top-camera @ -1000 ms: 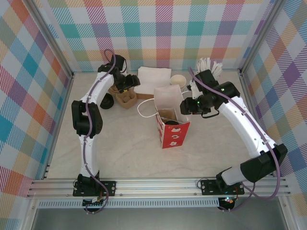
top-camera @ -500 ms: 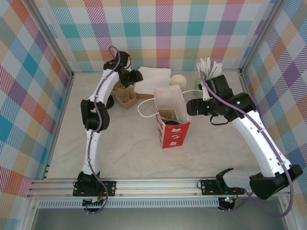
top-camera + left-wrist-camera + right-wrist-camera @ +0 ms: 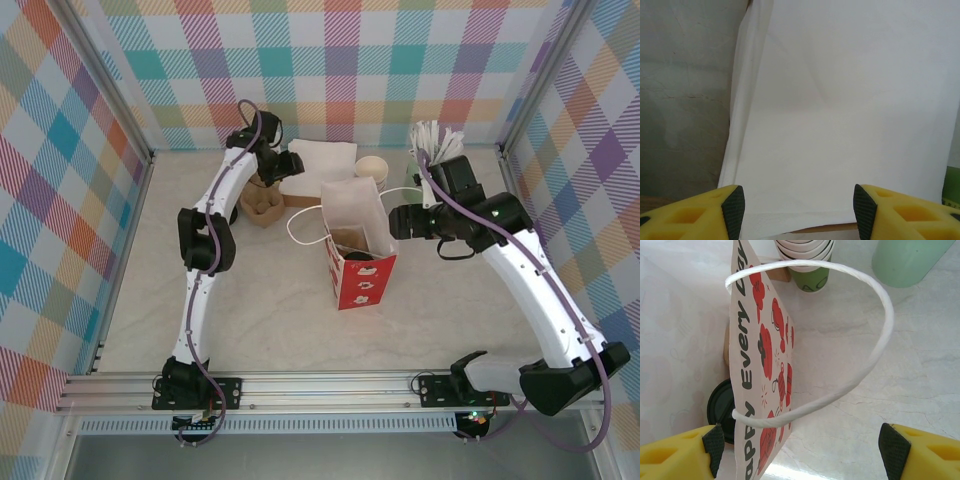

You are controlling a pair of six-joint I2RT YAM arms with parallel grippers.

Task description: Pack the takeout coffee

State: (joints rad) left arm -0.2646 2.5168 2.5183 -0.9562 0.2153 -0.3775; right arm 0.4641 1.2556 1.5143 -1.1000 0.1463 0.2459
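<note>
The takeout coffee is hidden. The red-and-white paper bag [image 3: 358,262] stands open mid-table; inside it I make out a brown insert [image 3: 350,238] and a dark round shape [image 3: 722,410]. My right gripper [image 3: 397,222] hangs open just right of the bag, and the bag's white handle [image 3: 875,355] loops between its fingers [image 3: 801,450] without touching them. My left gripper [image 3: 287,164] is open, low over the white napkin stack [image 3: 322,165]; the napkins [image 3: 850,110] lie under its gripper [image 3: 797,210], nothing held.
A stack of white and green cups [image 3: 372,167] [image 3: 807,262] stands behind the bag. A pale-green holder of white sticks [image 3: 432,145] [image 3: 905,257] is at the back right. A brown cardboard carrier [image 3: 262,207] lies left of the bag. Plaid walls enclose the table.
My left gripper moved slightly right. My right gripper drew back to the right, away from the bag's mouth, with its jaws wider.
</note>
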